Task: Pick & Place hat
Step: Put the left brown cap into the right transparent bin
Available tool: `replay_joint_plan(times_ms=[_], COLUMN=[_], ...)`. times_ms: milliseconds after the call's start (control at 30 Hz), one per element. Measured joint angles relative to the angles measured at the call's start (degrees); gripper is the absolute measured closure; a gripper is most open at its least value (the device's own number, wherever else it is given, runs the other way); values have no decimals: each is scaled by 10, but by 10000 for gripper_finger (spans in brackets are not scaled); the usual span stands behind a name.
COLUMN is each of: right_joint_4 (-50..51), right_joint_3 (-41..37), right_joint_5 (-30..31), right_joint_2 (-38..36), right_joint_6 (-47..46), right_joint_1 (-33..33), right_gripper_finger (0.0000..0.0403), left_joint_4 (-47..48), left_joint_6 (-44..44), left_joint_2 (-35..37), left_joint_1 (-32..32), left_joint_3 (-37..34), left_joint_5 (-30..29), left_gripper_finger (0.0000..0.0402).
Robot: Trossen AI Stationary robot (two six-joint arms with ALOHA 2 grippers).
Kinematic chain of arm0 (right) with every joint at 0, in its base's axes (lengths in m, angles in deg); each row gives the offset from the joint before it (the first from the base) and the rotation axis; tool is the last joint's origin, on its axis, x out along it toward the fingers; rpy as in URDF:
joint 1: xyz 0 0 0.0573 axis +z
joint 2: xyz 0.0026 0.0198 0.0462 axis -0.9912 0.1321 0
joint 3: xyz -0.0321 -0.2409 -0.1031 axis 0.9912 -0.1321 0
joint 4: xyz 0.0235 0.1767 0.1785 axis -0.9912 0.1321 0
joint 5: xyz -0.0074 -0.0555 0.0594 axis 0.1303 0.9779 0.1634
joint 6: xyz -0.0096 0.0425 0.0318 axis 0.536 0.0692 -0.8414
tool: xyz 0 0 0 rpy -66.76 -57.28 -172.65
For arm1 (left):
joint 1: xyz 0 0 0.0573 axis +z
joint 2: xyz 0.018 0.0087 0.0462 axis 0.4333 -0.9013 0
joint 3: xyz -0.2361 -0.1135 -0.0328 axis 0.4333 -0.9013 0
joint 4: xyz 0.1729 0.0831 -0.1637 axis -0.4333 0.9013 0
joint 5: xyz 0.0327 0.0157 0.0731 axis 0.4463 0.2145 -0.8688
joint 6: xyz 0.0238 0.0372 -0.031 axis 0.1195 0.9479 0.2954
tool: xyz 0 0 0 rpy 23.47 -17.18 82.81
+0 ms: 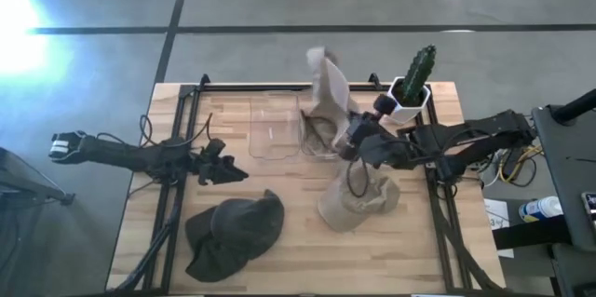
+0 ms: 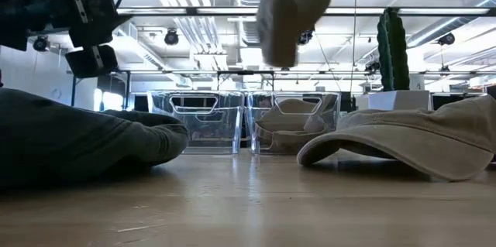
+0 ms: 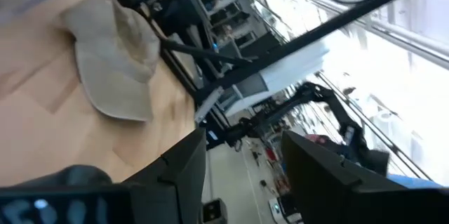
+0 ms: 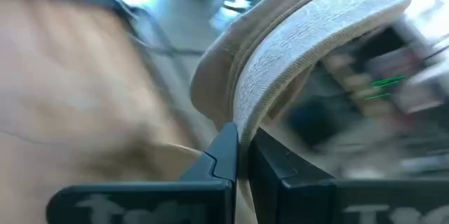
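My right gripper (image 1: 346, 139) is shut on a beige hat (image 1: 328, 83), which is raised above the clear bins; the low view shows this hat (image 2: 291, 15) high over them. A second beige hat (image 1: 358, 202) lies on the table near the right arm, resting on its brim (image 2: 411, 140). A dark olive hat (image 1: 233, 236) lies flat toward the near edge. My left gripper (image 1: 223, 168) hovers open above the table, just beyond the olive hat (image 2: 77, 138), touching nothing. Another beige hat (image 2: 291, 121) sits inside the right-hand bin. My right gripper (image 4: 242, 157) pinches the beige hat by a curved edge of its rim (image 4: 245, 115) between the two fingers. The hat is lifted clear of the table and bins, and its crown (image 4: 280, 27) stands out beyond the fingertips.
Two clear plastic bins (image 1: 275, 129) (image 1: 321, 139) stand side by side at the table's middle far side. A cactus in a white pot (image 1: 414, 83) stands at the far right corner. Black rails (image 1: 177, 176) run along the table's left and right sides.
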Motion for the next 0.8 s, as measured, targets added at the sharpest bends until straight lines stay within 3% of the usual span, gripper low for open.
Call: replay_joint_plan(times_ms=[167,333,467,633,800], right_joint_4=[59,165,271,367,369], right_joint_3=[0,-1,-1,0,1], right_joint_5=[-22,-146,-249,-264,-273], right_joint_2=[41,109,169,222,218], right_joint_6=[154,234,247,228,225], right_joint_1=[-28,-38,-37,-37,-37], right_gripper_finger=[384,383,384,383,383], left_joint_4=[-1,0,4,5,6], left_joint_6=[0,0,-1,-5,-10], left_joint_2=[-3,-4,-6,-11,-17], left_joint_1=[0,0,0,0,0], left_joint_3=[0,0,1,1,1], left_joint_5=[-23,-30,-50,-79,-84], left_gripper_finger=[221,221,221,221,221])
